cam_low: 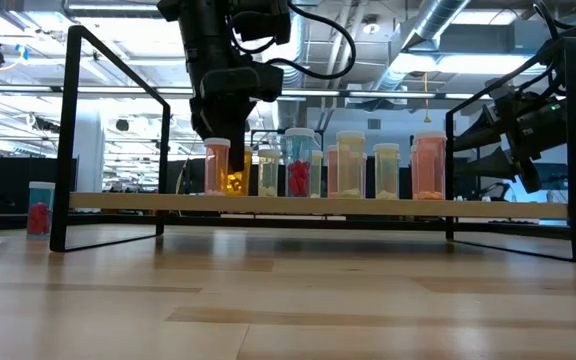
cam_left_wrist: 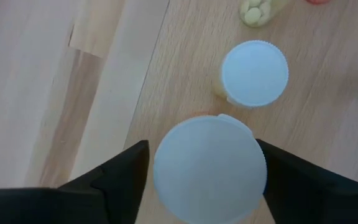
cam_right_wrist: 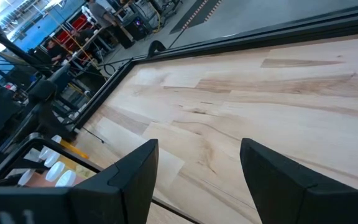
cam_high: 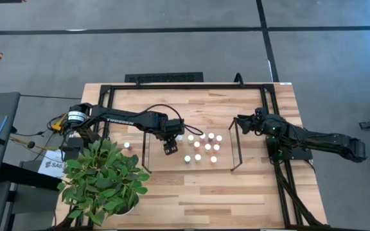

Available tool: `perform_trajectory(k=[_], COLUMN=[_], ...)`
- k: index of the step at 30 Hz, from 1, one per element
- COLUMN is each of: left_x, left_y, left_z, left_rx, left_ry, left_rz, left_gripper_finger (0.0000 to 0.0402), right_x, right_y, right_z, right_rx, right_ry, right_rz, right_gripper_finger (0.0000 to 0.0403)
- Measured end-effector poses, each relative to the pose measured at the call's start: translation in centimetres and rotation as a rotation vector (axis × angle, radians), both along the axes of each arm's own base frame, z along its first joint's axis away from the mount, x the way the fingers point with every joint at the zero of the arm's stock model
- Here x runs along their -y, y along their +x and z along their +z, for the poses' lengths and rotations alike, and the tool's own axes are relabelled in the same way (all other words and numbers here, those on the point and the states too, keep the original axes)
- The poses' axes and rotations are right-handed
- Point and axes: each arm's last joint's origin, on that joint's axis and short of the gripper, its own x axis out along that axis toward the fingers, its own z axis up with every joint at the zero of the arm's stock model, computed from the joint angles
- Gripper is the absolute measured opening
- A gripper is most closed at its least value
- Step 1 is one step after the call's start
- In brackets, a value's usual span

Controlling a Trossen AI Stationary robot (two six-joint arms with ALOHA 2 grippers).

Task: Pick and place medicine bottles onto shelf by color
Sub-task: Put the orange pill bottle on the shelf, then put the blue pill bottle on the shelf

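The left gripper [cam_left_wrist: 201,180] stands over the shelf's [cam_high: 166,163] left end, its jaws parted on either side of an orange medicine bottle [cam_low: 217,166], apparently clear of its cap. Most other medicine bottles [cam_high: 204,147] cluster on the shelf to its right. The right gripper [cam_high: 241,122] waits beyond the shelf's right end, jaws released and empty.

Orange bottle [cam_left_wrist: 210,169] body: hidden under its own white cap in the left wrist view.
Pill bottle [cam_left_wrist: 260,9]: cut off by the picture's edge.
Rear bottles [cam_low: 318,170]: partly hidden behind front ones on the shelf [cam_low: 318,204].
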Motion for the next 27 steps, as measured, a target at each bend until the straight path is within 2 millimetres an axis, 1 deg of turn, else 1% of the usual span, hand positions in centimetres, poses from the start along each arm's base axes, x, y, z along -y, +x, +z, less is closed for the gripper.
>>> perform_trajectory(k=[6, 12, 19, 22, 25, 27], left_x=[-0.2, -0.9, -1.9, -2.6, -3.6, -4.6], left_y=[0.0, 0.3, 0.9, 0.9, 0.8, 0.7], left_z=[0.2, 2.6, 6.1, 7.0, 7.8, 8.2], left_rx=[-0.005, -0.003, 0.047, 0.06, 0.081, 0.1], left_ry=[0.013, 0.071, 0.175, 0.179, 0.187, 0.202], left_rz=[0.001, -0.006, 0.017, 0.045, 0.131, 0.247], left_gripper_finger=[0.0314, 0.0343, 0.0351, 0.0351, 0.0351, 0.0349], right_x=[0.0, 0.0, 0.0, 0.0, 0.0, 0.0], right_y=[0.0, 0.0, 0.0, 0.0, 0.0, 0.0], right_z=[0.0, 0.0, 0.0, 0.0, 0.0, 0.0], right_rx=[0.0, 0.0, 0.0, 0.0, 0.0, 0.0], right_ry=[0.0, 0.0, 0.0, 0.0, 0.0, 0.0], right_rz=[0.001, 0.001, 0.001, 0.001, 0.001, 0.0], right_gripper_finger=[0.0249, 0.0249, 0.0249, 0.0249, 0.0249, 0.0249])
